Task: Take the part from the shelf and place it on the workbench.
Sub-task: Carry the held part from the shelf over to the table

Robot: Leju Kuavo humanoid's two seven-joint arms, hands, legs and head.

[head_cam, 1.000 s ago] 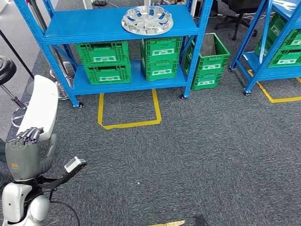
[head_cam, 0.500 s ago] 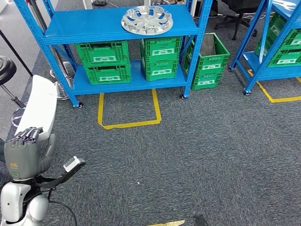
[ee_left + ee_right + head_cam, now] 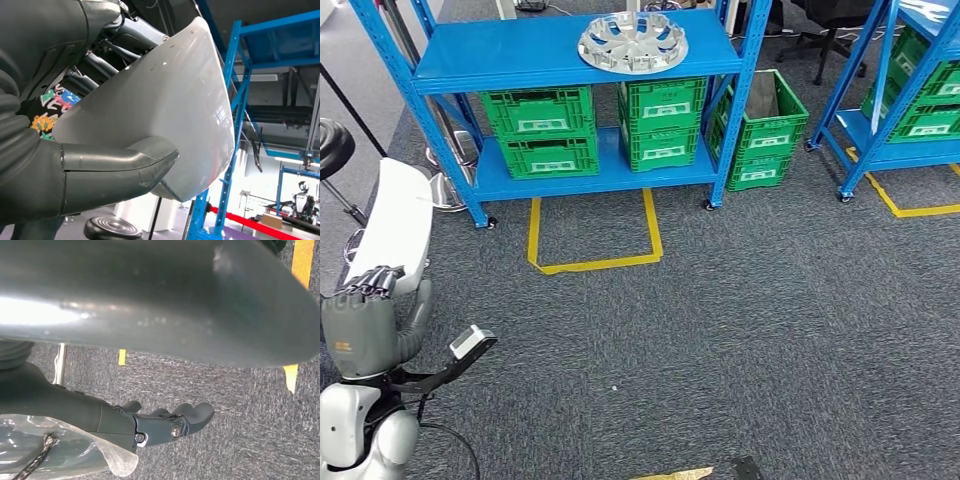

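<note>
One white, curved plastic panel part [image 3: 398, 225] is clamped in the left robot hand [image 3: 367, 318] at the head view's lower left, well apart from the blue metal shelf [image 3: 569, 52]. Left wrist view: thumb [image 3: 113, 160] presses the panel's face. Right wrist view: right robot hand [image 3: 166, 422] hangs empty, fingers loosely apart. Judgement: carrying step; next, locate the tabletop and set down.

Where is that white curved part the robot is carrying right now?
In the head view the white part is at the far left, gripped by the robot's left hand, above the grey carpet and left of the blue shelf.
</note>
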